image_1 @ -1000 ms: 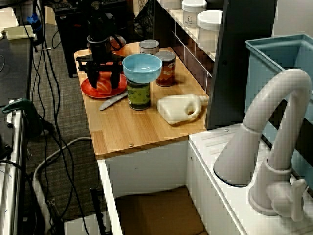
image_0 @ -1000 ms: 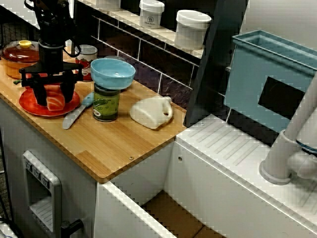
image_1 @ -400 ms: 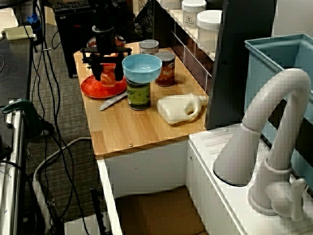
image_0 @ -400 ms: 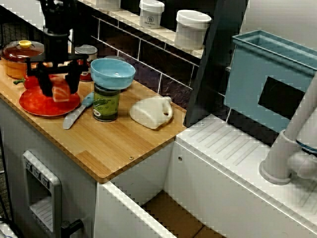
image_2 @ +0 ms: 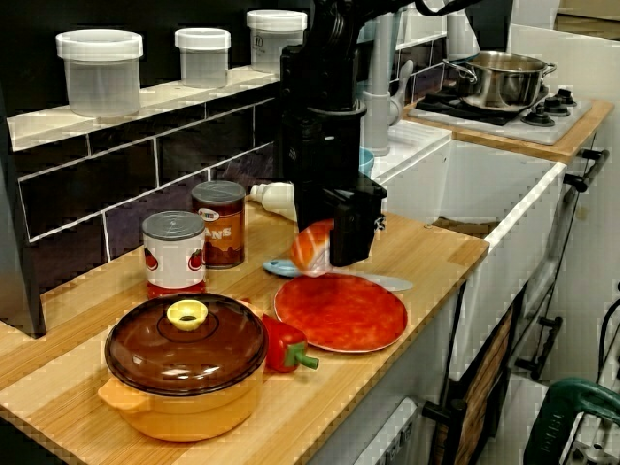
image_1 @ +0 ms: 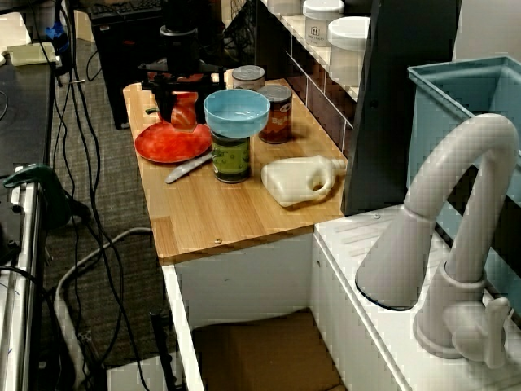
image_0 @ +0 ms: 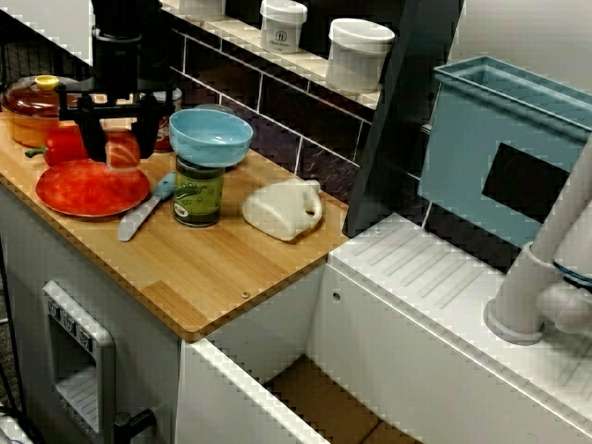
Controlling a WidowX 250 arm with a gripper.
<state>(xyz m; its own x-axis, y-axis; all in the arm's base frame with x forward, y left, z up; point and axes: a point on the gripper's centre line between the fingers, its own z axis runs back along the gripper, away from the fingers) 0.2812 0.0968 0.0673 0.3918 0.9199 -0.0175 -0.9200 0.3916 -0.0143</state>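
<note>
In the high view over the counter, my gripper (image_0: 117,155) hangs above the back edge of a red plate (image_0: 88,190). It is shut on an orange-pink salmon piece (image_0: 122,146), which is lifted off the plate. From the sink end, the salmon piece (image_1: 184,111) shows between the black fingers, above the plate (image_1: 171,145). From the pot end, the salmon piece (image_2: 312,247) hangs clear over the plate (image_2: 339,312). A red pepper (image_0: 63,143) lies just left of the gripper. A blue bowl (image_0: 211,134) stands on a green can (image_0: 198,192) to the right.
A knife (image_0: 139,215) lies between plate and green can. A white jug (image_0: 282,209) lies on its side further right. An orange pot with a brown lid (image_2: 184,363) and two cans (image_2: 174,254) stand behind. White jars line the shelf; a blue bin (image_0: 509,148) and faucet (image_1: 456,228) are by the sink.
The gripper has risen from the red plate with the salmon piece in its fingers, and has drifted slightly toward the back wall. The plate is now bare.
</note>
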